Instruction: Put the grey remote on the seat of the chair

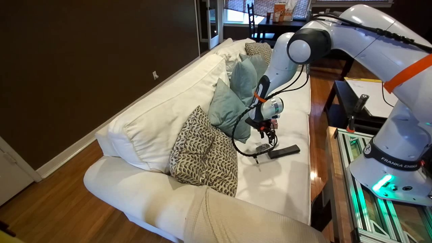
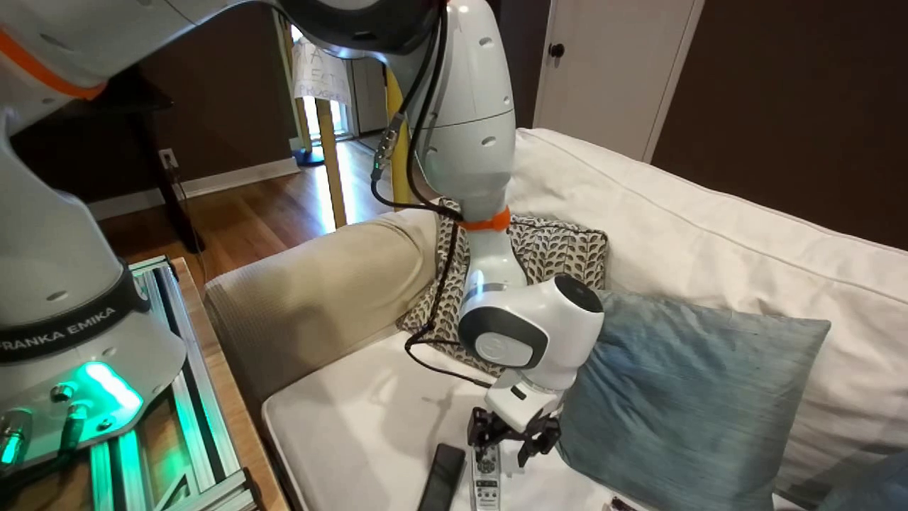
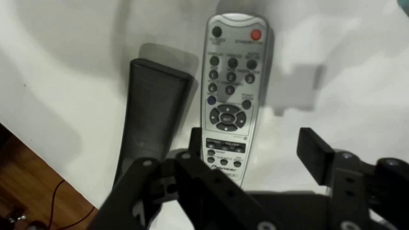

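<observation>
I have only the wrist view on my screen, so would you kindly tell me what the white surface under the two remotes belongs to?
Observer: It is the seat of a long white sofa, so the grey remote already lies on it.
Operator: Thank you; and the small teal patch at the upper right of my picture?
Observer: Most likely part of the teal pillow, which leans against the sofa's backrest in an exterior view.
Operator: Much obliged; what does the robot's base show?
Observer: A green light glows on it in both exterior views.
</observation>
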`<state>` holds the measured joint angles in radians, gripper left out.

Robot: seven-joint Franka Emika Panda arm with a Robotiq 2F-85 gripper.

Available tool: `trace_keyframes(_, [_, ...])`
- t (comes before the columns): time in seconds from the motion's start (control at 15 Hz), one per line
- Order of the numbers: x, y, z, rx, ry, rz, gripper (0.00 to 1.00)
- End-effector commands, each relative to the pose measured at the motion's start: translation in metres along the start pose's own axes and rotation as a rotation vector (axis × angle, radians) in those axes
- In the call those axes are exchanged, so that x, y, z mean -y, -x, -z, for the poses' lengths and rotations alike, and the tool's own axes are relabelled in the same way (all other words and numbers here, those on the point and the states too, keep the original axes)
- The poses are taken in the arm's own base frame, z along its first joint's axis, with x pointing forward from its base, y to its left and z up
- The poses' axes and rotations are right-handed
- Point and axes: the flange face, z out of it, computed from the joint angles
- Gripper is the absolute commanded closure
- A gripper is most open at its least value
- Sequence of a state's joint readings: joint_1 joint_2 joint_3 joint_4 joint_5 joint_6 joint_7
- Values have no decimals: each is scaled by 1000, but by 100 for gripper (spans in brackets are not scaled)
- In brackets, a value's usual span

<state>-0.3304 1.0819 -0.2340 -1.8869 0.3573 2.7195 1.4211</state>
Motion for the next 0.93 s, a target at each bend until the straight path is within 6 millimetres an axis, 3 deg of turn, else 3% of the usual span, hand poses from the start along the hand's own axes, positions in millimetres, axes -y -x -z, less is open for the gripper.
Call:
trace_keyframes(0.0, [7,1,10,-11,-13,-13,0])
trace_keyframes(0.4, [-13,12,64,-66,-7,178,0])
trace_keyframes(0.87, [-50,14,148,-275,-56,498,0])
